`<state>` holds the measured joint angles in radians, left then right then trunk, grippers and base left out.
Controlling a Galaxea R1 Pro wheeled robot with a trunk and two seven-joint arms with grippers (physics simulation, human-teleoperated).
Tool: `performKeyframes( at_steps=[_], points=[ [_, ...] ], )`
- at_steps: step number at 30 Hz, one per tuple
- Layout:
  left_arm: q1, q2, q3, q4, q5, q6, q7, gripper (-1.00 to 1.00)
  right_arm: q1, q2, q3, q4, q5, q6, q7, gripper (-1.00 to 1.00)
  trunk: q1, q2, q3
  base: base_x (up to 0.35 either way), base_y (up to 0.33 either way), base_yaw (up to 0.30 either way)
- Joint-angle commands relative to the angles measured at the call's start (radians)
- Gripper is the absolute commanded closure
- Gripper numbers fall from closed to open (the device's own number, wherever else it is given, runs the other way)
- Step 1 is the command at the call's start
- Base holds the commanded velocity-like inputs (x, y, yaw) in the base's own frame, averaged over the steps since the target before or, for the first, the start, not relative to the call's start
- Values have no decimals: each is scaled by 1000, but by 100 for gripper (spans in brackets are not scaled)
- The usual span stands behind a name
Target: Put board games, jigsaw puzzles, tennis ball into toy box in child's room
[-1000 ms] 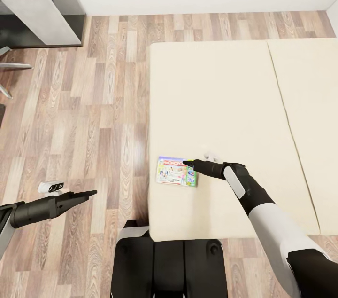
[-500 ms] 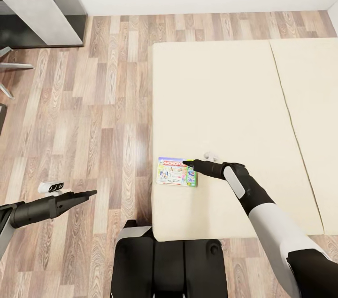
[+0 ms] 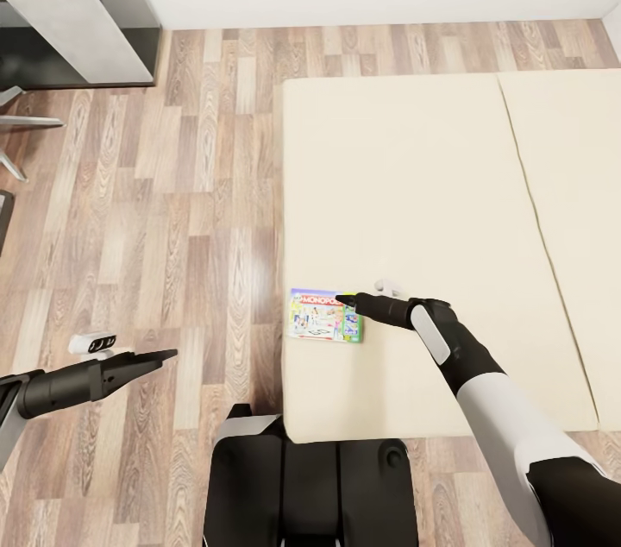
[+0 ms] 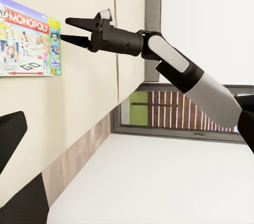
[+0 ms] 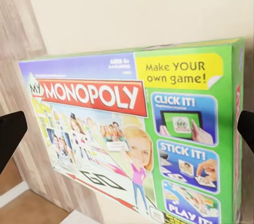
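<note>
A Monopoly board game box (image 3: 325,315) is held above the cream bed (image 3: 405,185), close to the bed's near left corner. My right gripper (image 3: 345,300) holds the box by its right end. The left wrist view shows that gripper (image 4: 69,30) from the side, fingers apart, at the box (image 4: 29,38). In the right wrist view the box (image 5: 132,128) is seen close up, a fingertip at each side edge. My left gripper (image 3: 166,354) hangs open over the wooden floor, left of the bed. The other toys and the toy box are out of view.
A grey shelf unit (image 3: 69,3) stands at the back left, with chair legs (image 3: 17,124) beside it. Wood floor (image 3: 172,210) runs between it and the bed. A second mattress (image 3: 578,185) adjoins on the right. My base (image 3: 310,487) touches the bed's near edge.
The bed and room have slid slightly to the right, so the camera moved a little. Both arms and the Monopoly box keep their places relative to each other.
</note>
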<state>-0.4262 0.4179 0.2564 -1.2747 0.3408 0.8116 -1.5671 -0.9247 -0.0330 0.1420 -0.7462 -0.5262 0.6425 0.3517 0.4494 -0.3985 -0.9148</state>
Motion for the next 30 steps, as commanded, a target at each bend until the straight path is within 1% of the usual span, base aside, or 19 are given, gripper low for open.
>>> performKeyframes(
  at_steps=[1, 5, 30],
  points=[
    [0, 1, 0, 0, 0, 11, -4, -100, 0, -1, 2, -1, -2, 3, 1, -100, 1, -2, -1, 0, 128, 0],
    [0, 1, 0, 0, 0, 11, -4, -100, 0, -1, 2, -1, -2, 3, 0, -100, 1, -2, -1, 0, 120, 0],
    [0, 1, 0, 0, 0, 11, -4, -100, 0, 1, 2, -1, -2, 4, 0, -100, 1, -2, -1, 0, 61, 0]
  ],
)
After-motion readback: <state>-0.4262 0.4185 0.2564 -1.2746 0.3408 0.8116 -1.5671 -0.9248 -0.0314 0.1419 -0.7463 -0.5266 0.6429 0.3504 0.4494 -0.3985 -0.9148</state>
